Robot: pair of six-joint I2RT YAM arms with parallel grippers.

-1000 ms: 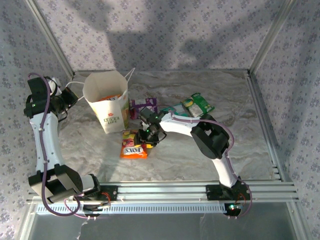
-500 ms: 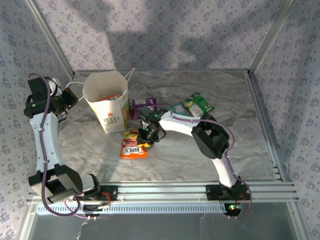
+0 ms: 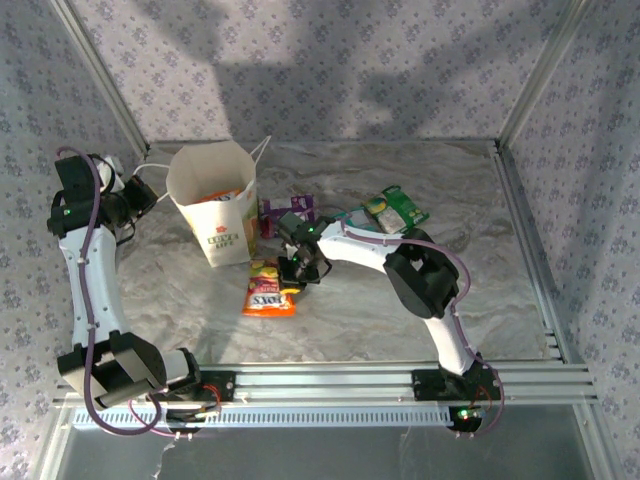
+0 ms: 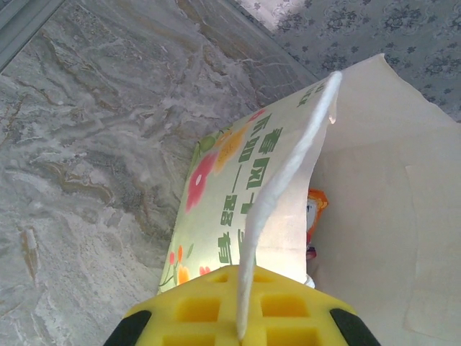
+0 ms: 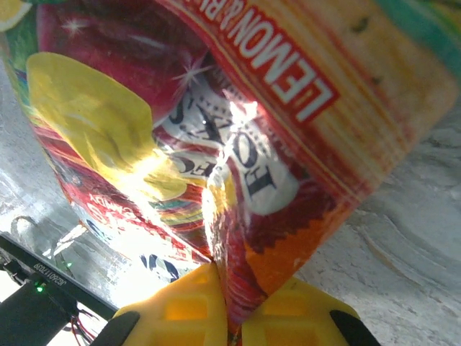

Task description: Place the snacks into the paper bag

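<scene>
Right gripper (image 5: 229,317) jaws closed since earlier, now pinching edge of shiny orange-yellow packet (image 5: 238,144) reading "FOX'S", "LEMON". Left gripper (image 4: 238,326) pinches cord handle (image 4: 288,169) of flower-printed paper bag (image 4: 230,187).

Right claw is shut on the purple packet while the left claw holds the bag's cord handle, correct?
Not quite: the right claw is shut on an orange-yellow FOX'S packet instead, as the right wrist view shows. The left claw does hold the cord handle of the paper bag.

The FOX'S packet (image 5: 216,144) is glossy, crinkled foil (glare across its lettering); the paper bag (image 4: 230,180) matt, smooth paper; the counter (image 4: 86,144) marble-patterned, dull; the six-o'clock rail (image 3: 350,385) ribbed bare metal.
</scene>
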